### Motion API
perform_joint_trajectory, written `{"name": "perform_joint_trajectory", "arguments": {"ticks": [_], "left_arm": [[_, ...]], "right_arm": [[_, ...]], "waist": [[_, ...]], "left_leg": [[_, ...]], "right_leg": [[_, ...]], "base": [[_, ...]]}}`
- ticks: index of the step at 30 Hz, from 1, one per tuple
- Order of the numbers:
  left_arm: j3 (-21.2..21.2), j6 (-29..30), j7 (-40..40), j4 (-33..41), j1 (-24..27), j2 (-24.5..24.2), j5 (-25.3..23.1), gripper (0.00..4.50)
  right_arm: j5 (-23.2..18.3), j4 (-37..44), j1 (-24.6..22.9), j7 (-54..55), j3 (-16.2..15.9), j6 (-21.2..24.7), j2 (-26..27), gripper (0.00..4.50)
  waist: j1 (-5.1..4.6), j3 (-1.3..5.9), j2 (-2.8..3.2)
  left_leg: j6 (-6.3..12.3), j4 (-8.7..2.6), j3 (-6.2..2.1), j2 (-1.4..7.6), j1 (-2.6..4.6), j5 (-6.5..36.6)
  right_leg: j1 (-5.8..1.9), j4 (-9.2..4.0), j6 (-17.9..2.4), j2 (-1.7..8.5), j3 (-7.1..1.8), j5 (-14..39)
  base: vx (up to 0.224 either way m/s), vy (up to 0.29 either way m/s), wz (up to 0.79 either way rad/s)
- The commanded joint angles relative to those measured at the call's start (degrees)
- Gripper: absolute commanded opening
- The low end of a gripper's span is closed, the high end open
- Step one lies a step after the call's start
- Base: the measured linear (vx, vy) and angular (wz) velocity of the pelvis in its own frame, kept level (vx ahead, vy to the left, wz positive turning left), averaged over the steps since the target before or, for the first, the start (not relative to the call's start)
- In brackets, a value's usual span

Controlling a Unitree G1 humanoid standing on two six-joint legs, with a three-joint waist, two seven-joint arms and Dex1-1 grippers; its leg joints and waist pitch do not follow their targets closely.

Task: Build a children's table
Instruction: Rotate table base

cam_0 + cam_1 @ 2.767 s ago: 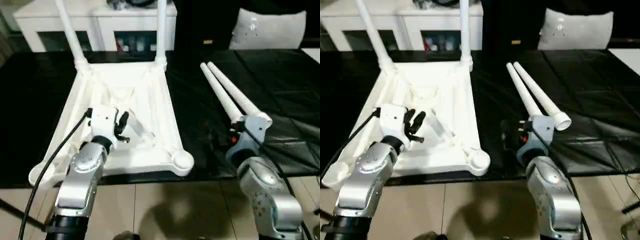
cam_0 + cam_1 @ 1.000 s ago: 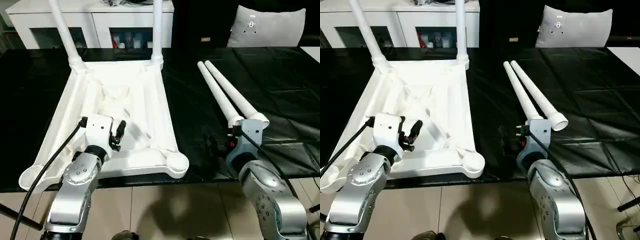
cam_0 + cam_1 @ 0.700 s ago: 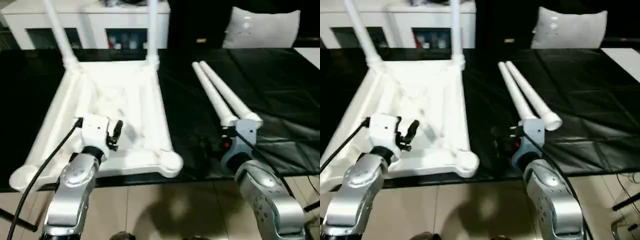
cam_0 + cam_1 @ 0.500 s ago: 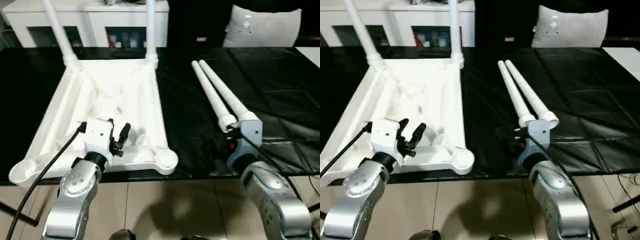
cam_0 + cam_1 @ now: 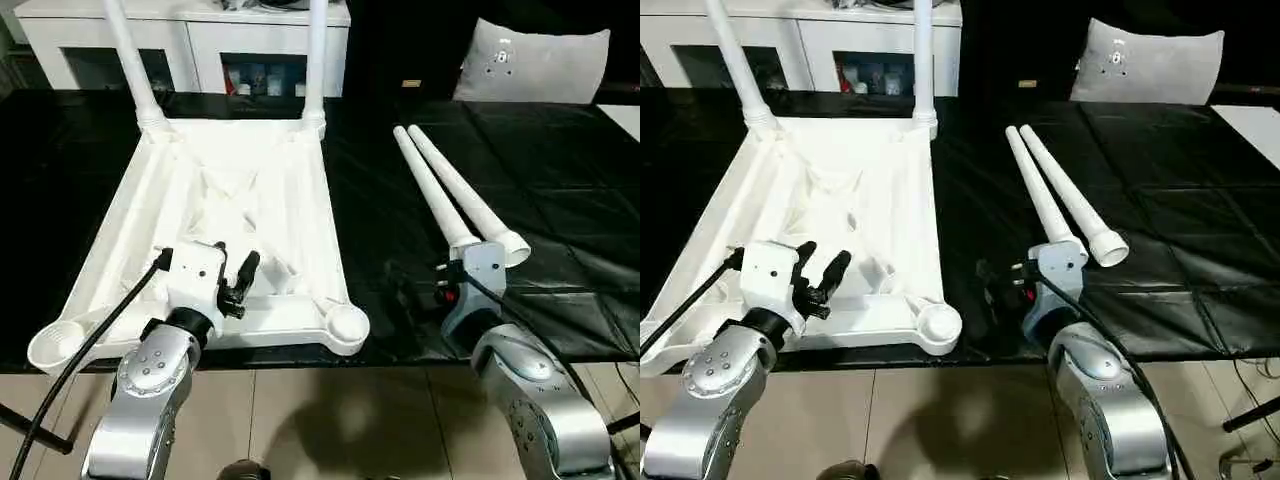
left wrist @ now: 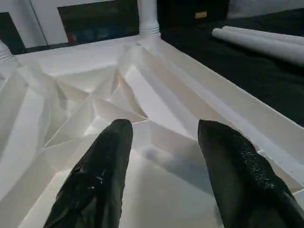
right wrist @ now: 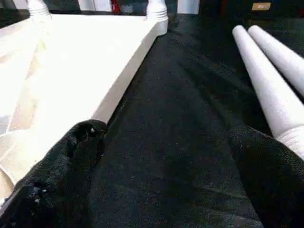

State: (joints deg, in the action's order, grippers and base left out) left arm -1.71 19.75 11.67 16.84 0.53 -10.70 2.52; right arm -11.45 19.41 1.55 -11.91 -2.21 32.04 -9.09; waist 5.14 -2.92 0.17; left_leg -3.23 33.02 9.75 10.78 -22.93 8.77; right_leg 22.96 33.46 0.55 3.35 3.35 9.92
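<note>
Now your left fingers (image 6: 161, 183) are hovering open over the upturned table top (image 5: 240, 190), while your right fingers (image 7: 161, 185) are spreading wide beside two loose legs (image 5: 450, 195).

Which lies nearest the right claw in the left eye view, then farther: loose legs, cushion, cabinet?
From the right claw:
1. Loose legs, their wide ends right beside it.
2. Cushion, far back on the right.
3. Cabinet, far back on the left, a bit farther.
</note>
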Motion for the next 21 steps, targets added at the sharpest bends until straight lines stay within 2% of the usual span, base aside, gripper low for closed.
{"name": "perform_joint_trajectory", "arguments": {"ticks": [1, 3, 6, 7, 8, 9, 10, 11, 12, 13, 14, 15, 16, 17, 18, 19, 20, 21], "left_arm": [[-0.63, 0.44, 0.19, 1.08, -0.2, -0.15, -0.35, 2.54], [-0.79, 0.64, 0.19, 0.85, -0.51, -0.23, -0.43, 2.54], [-0.8, 0.72, 0.26, 0.37, -0.98, -0.26, -0.41, 2.54], [-0.74, 0.76, 0.27, 0.17, -1.26, -0.25, -0.37, 2.54], [-0.72, 0.77, 0.27, 0.11, -1.35, -0.26, -0.37, 2.54], [-0.69, 0.77, 0.26, 0.03, -1.48, -0.26, -0.35, 2.54], [-0.67, 0.78, 0.26, -0.02, -1.57, -0.26, -0.34, 2.54], [-0.68, 0.79, 0.26, -0.06, -1.64, -0.27, -0.34, 2.54], [-0.71, 0.83, 0.25, -0.15, -1.8, -0.32, -0.36, 2.54], [-0.71, 0.82, 0.26, -0.18, -1.84, -0.36, -0.35, 2.54], [-0.71, 0.81, 0.26, -0.2, -1.86, -0.39, -0.33, 2.54], [-0.73, 0.82, 0.26, -0.25, -1.92, -0.43, -0.33, 2.54], [-0.78, 0.83, 0.26, -0.31, -1.99, -0.49, -0.37, 2.54], [-0.8, 0.82, 0.29, -0.34, -2.04, -0.55, -0.38, 2.54], [-0.83, 0.82, 0.32, -0.38, -2.09, -0.58, -0.38, 2.54], [-0.85, 0.82, 0.35, -0.43, -2.14, -0.6, -0.39, 2.54], [-0.87, 0.81, 0.36, -0.45, -2.16, -0.61, -0.39, 2.54], [-0.88, 0.82, 0.38, -0.47, -2.18, -0.62, -0.39, 2.54]], "right_arm": [[0.34, -0.64, -0.31, -0.32, -0.01, -0.48, -0.28, 4.5], [0.39, -0.66, -0.43, -0.08, 0.13, -0.58, -0.28, 4.5], [0.72, -0.86, -0.5, 0.05, 0.12, -0.81, -0.36, 4.5], [0.82, -0.95, -0.42, 0.06, 0.1, -0.89, -0.37, 4.5], [0.82, -0.95, -0.42, 0.09, 0.08, -0.93, -0.36, 4.5], [0.82, -0.94, -0.4, 0.17, 0.08, -0.96, -0.33, 4.5], [0.81, -0.94, -0.38, 0.26, 0.11, -0.96, -0.29, 4.5], [0.79, -0.93, -0.35, 0.34, 0.17, -0.96, -0.25, 4.5], [0.74, -0.94, -0.29, 0.48, 0.28, -0.94, -0.16, 4.5], [0.75, -0.93, -0.3, 0.57, 0.32, -0.95, -0.12, 4.5], [0.76, -0.92, -0.31, 0.61, 0.33, -0.95, -0.1, 4.5], [0.75, -0.94, -0.28, 0.68, 0.38, -0.93, -0.07, 4.5], [0.75, -0.97, -0.24, 0.74, 0.41, -0.91, -0.07, 4.5], [0.77, -0.96, -0.25, 0.8, 0.42, -0.9, -0.06, 4.5], [0.74, -0.94, -0.26, 0.91, 0.5, -0.89, 0.01, 4.5], [0.7, -0.89, -0.26, 1.19, 0.74, -1.05, 0.21, 4.5], [0.75, -0.86, -0.26, 1.39, 0.88, -1.23, 0.32, 4.5], [0.82, -0.83, -0.26, 1.66, 1.07, -1.5, 0.46, 4.5]], "waist": [[0.19, 3.31, 0.53], [0.18, 3.23, 0.75], [0.13, 3.17, 0.68], [0.03, 2.86, 0.93], [-0.07, 2.68, 0.89], [-0.2, 2.22, 0.9], [-0.49, 1.56, 0.92], [-1.07, 0.74, 0.89], [-1.36, 0.45, 1.07], [-2.01, 0.03, 1.32], [-2.28, -0.25, 1.65], [-2.7, 0.08, 2.25], [-2.53, 0.07, 2.78], [-2.94, 0.07, 1.91], [-2.81, 0.05, 1.59], [-3.29, -0.41, 0.58], [-2.91, 0.22, 0.54], [-2.82, 0.44, 0.6]], "left_leg": [[-1.35, -4.13, -0.96, 2.11, 1.41, 16.93], [-1.31, -4.18, -0.98, 2.17, 1.47, 17.02], [-1.54, -4.21, -0.97, 2.2, 1.67, 18.49], [-2.15, -4.46, -1.06, 2.2, 2.31, 23.43], [-2.44, -4.57, -1.17, 2.17, 2.68, 26.25], [-2.71, -4.7, -1.36, 2.02, 3.58, 31.26], [-2.81, -4.7, -1.55, 1.81, 4.84, 36.19], [-2.7, -4.26, -1.61, 1.36, 6.29, 40.09], [-2.61, -3.99, -1.75, 1.3, 7.25, 42.04], [-2.36, -3.95, -1.98, 1.34, 7.89, 43.96], [-2.43, -4.39, -2.18, 1.73, 8.07, 45.49], [-2.36, -6.01, -2.8, 2.95, 6.85, 48.05], [-2.66, -8.12, -3.41, 4.26, 5.28, 51.26], [-2.92, -7.17, -2.8, 3.22, 6.4, 49.9], [-2.95, -5.66, -2.17, 1.86, 7.45, 46.96], [-1.79, -2.75, -1.3, -0.13, 7.73, 38.54], [-0.43, -2.49, -1.31, -0.25, 5.87, 30.39], [-0.01, -3.1, -1.57, -0.07, 4.8, 28.31]], "right_leg": [[-1.92, -3.73, -5.21, 3.97, -2.68, 12.08], [-1.86, -3.75, -5.39, 3.85, -2.64, 12.09], [-1.79, -3.93, -5.29, 3.78, -2.59, 14.13], [-1.76, -4.33, -4.53, 3.77, -2.47, 19.49], [-1.79, -4.61, -3.88, 3.8, -2.38, 22.93], [-1.48, -5.51, -2.27, 3.76, -2.17, 29.95], [-1.25, -6.55, -0.85, 3.42, -1.49, 37.12], [-0.92, -8.09, 0.63, 2.89, -0.18, 43.48], [-0.9, -8.77, 1.05, 2.55, 0.78, 45.37], [-1.6, -9.38, 1.53, 2.13, 2.25, 45.24], [-2.12, -9.4, 1.43, 1.89, 2.99, 43.77], [-4.62, -6.88, 0.53, 2.2, 2.93, 37.82], [-6.65, -2.31, -0.82, 2.73, 1.33, 30.3], [-5.06, -4.35, -2.2, 3.34, 0.32, 30.79], [-3.91, -6.7, -2.34, 3.95, 0.14, 36.93], [-3.34, -9.57, 0.05, 4.93, 0.95, 50.27], [-5.36, -9.46, 1.03, 6.38, 0.15, 53.29], [-6.13, -8.74, 1.29, 6.13, 0.12, 52.35]], "base": [[0.0, 0.0, 0.0], [0.0, 0.0, 0.0], [0.0, 0.0, 0.0], [0.0, 0.0, 0.0], [0.0, 0.0, 0.0], [0.0, 0.0, 0.0], [0.0, 0.0, 0.0], [0.0, 0.0, 0.0], [0.0, 0.0, 0.0], [0.0, 0.0, 0.0], [0.0, 0.0, 0.0], [0.0, 0.0, 0.0], [0.0, 0.0, 0.0], [0.0, 0.0, 0.0], [0.0, 0.0, 0.0], [0.0, 0.0, 0.0], [0.093, -0.023, -0.15], [0.12, -0.007, -0.16]]}}
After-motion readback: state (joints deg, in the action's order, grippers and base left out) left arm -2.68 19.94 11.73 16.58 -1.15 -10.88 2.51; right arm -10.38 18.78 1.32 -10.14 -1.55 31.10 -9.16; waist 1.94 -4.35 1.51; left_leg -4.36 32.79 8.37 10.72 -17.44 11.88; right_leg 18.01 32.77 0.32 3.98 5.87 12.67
